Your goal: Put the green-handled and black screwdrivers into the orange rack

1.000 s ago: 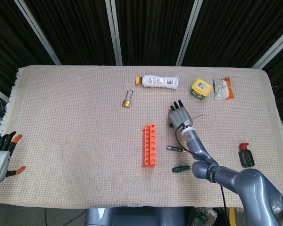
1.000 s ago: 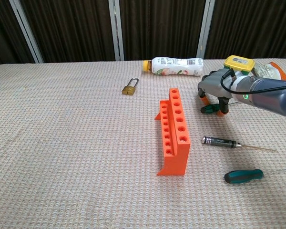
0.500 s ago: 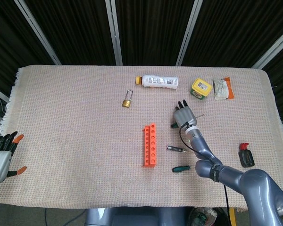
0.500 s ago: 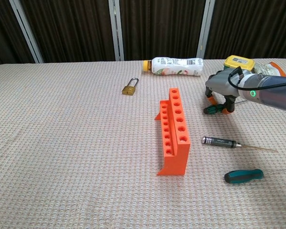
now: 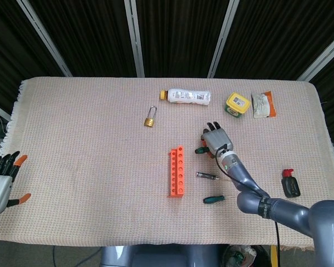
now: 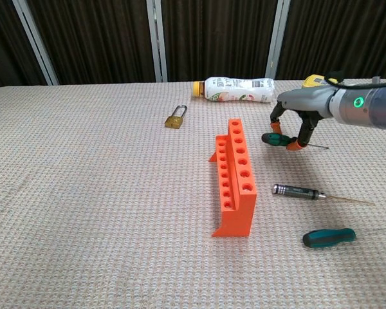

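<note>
The orange rack (image 5: 177,172) (image 6: 235,181) stands mid-table, its holes empty. My right hand (image 5: 215,139) (image 6: 294,120) holds a green-handled screwdriver (image 5: 200,149) (image 6: 275,140) lifted above the cloth, just right of the rack's far end, its thin shaft pointing right. The black screwdriver (image 5: 207,176) (image 6: 298,192) lies on the cloth right of the rack. Another green-handled screwdriver (image 5: 214,198) (image 6: 329,237) lies nearer the front edge. My left hand (image 5: 1,179) hangs off the table's left front corner, fingers spread, holding nothing.
A brass padlock (image 5: 150,121) (image 6: 175,120) and a lying white bottle (image 5: 185,97) (image 6: 234,89) sit behind the rack. A yellow-lidded green tub (image 5: 237,103), an orange-white packet (image 5: 263,104) and a small black-and-red object (image 5: 290,184) lie on the right side.
My right hand closed on the green-handled screwdriver and raised it off the cloth, shifting slightly toward the rack. The left hand stayed put.
</note>
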You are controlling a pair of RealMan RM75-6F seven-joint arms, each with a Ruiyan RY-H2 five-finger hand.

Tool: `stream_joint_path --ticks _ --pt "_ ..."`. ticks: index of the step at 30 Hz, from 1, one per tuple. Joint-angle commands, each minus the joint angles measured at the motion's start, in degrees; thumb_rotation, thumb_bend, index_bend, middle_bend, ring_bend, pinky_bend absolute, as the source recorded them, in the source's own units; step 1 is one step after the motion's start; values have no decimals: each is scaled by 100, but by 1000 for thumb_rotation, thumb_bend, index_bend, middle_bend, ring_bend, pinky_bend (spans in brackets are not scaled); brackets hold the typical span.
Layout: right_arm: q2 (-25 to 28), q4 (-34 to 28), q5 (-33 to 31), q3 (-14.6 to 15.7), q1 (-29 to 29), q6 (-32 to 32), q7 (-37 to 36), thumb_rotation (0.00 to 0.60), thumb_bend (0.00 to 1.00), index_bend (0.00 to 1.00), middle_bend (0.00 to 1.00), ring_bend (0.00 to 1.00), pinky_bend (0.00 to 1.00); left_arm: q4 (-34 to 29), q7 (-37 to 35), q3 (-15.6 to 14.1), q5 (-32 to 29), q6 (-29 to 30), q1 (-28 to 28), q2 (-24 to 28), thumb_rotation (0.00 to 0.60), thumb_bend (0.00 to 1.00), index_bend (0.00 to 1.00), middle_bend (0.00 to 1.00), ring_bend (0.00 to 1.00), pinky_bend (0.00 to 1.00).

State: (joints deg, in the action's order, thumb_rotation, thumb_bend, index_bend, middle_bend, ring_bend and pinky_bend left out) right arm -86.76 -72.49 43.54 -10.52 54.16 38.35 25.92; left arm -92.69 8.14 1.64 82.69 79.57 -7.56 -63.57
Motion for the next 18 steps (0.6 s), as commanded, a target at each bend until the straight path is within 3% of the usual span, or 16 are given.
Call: stream_joint_path --ticks 1,8,18 --pt "764 -892 -152 -480 -257 -586 -1048 600 394 586 236 0 0 -121 59 -44 35 -64 -21 87 600 89 92 0 0 0" --pt "1504 -1650 187 -1335 -905 -1610 -3068 600 394 590 242 0 0 -351 158 -114 97 -157 -59 197 599 87 92 0 0 0" --pt "1694 -2155 1547 -2350 -1910 -2135 -4668 600 407 599 244 0 0 -417 203 -119 175 -71 -52 203 600 89 95 0 0 0"
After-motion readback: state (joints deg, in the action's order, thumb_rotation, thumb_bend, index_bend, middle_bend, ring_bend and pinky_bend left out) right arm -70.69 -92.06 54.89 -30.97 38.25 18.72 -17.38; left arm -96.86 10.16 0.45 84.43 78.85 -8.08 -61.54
